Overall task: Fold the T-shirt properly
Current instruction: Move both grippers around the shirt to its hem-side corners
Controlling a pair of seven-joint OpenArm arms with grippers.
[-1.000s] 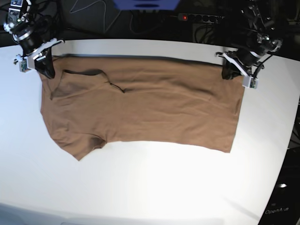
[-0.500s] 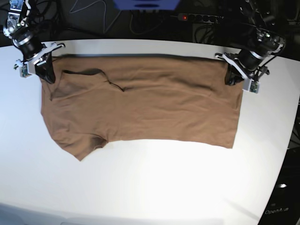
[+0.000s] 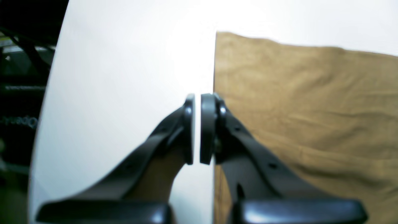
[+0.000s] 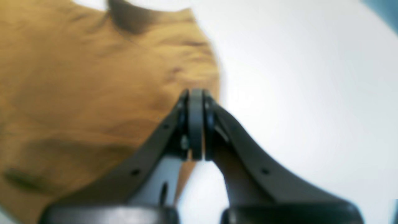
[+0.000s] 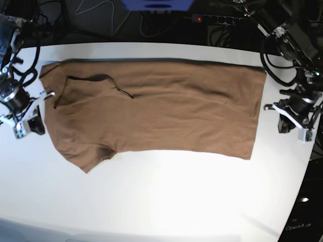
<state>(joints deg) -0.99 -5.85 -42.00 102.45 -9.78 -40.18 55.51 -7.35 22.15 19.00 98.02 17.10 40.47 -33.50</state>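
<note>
Table [image 5: 166, 201]: white, lit from above. T-shirt [image 5: 161, 111] lies flat across its far half, folded lengthwise, sleeve end toward the base view's left, hem at the right. Left gripper [image 5: 283, 124] off the hem edge, just beside the cloth, jaws together but for a sliver, holding nothing. Right gripper [image 5: 36, 125] just off the sleeve side, jaws pressed together, empty.
</note>
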